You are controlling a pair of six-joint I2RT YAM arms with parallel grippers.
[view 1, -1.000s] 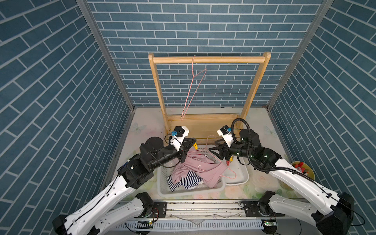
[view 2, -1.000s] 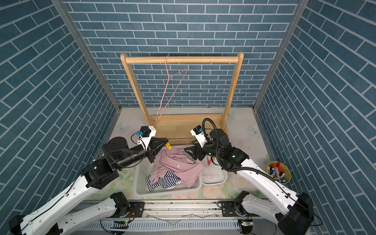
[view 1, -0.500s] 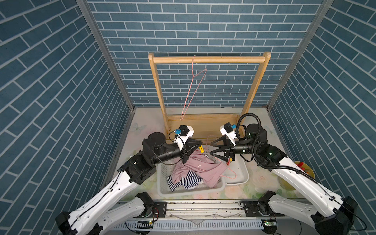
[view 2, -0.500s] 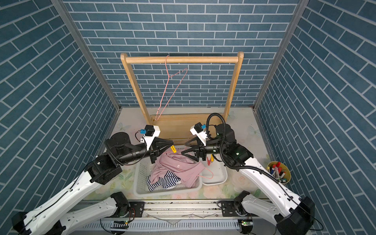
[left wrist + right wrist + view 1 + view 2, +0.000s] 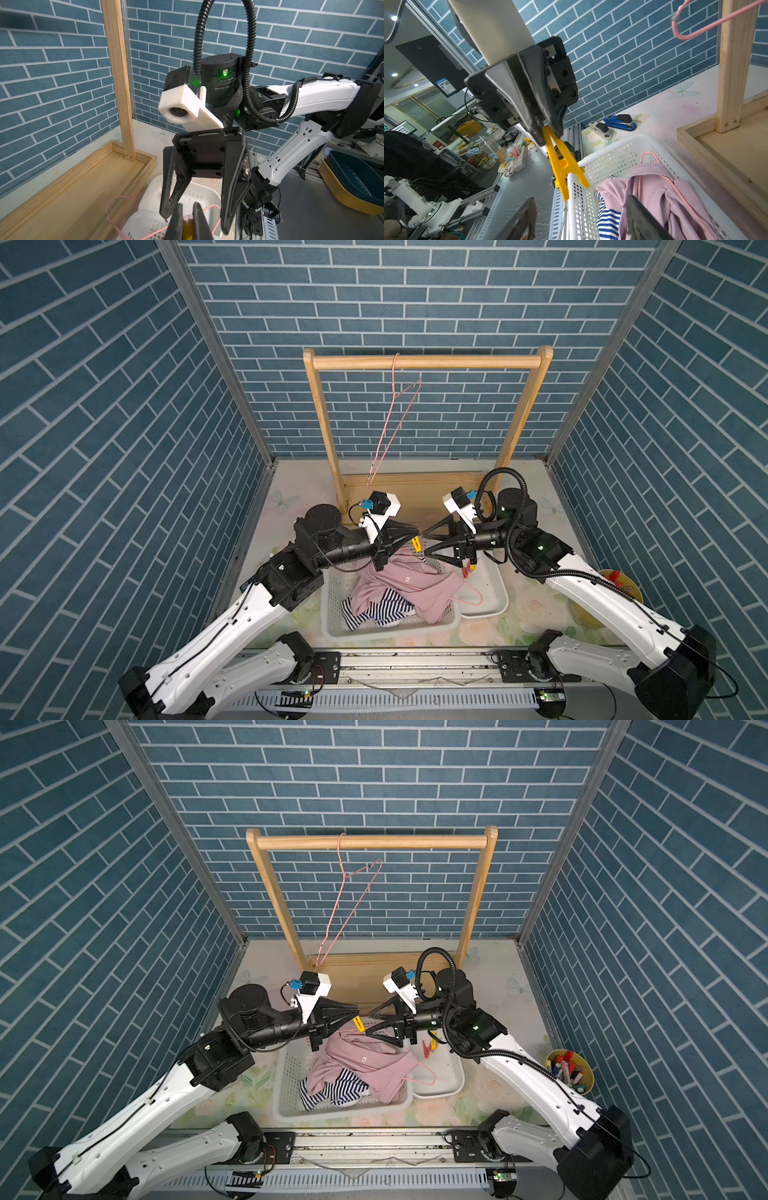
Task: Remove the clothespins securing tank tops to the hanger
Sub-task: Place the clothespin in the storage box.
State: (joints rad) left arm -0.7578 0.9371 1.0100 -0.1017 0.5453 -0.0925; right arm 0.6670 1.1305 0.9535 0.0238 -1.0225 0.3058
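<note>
My left gripper [image 5: 417,536] is shut on the handle end of a yellow clothespin [image 5: 560,164], which sticks out free of any cloth over the basket's far rim. My right gripper [image 5: 424,544] faces it tip to tip, open, its fingers [image 5: 525,218] spread on either side of the pin without touching it. Below, the pink tank top [image 5: 409,580] and the striped tank top [image 5: 382,610] lie crumpled in the white basket [image 5: 332,614] with a pink wire hanger [image 5: 473,597]. A red clothespin [image 5: 426,1048] and a yellow one [image 5: 433,1040] lie in the white tray [image 5: 453,1081].
A wooden rack [image 5: 424,362] stands at the back with a second pink hanger [image 5: 390,423] on its bar, bare. A yellow cup of markers [image 5: 569,1073] sits at the right edge. Two staplers [image 5: 620,122] lie left of the basket.
My left gripper carried the yellow clothespin to the right, and my right gripper swung up and left to face it. The two tips have come together over the basket's far rim.
</note>
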